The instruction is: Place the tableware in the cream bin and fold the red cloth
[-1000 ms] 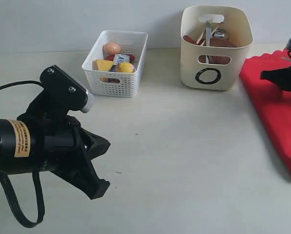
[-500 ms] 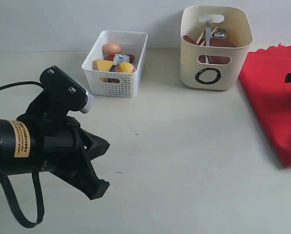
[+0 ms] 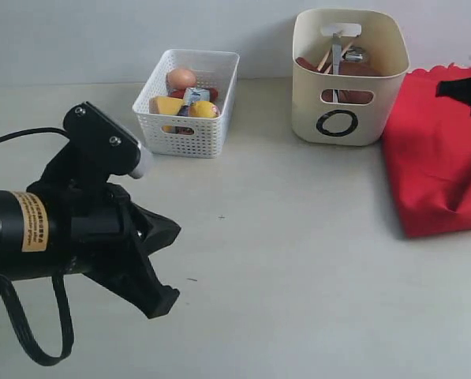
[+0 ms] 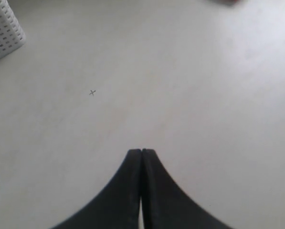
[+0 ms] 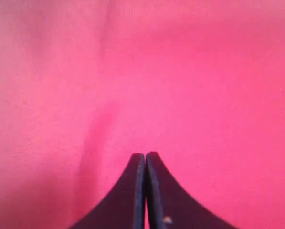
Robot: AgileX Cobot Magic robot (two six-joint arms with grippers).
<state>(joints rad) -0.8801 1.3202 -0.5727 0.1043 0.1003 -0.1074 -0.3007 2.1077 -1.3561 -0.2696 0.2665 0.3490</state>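
Right claw [image 5: 145, 155] pressed together over cloth [image 3: 436, 158], no fabric visible between tips. Cloth lies creased just right of bin [image 3: 361, 118]; tableware [image 3: 347, 61] sits in bin. Step looks like folding. Next likely: pinch a cloth edge, carry it across. Left claw [image 4: 141, 152] pressed together, empty, over surface [image 3: 298, 260] well left of bin.

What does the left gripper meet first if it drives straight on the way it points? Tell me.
The left gripper, fingers shut, aims at bare table. Going straight on, it would probably touch the table first; the white basket lies off that line. Depth is unclear.
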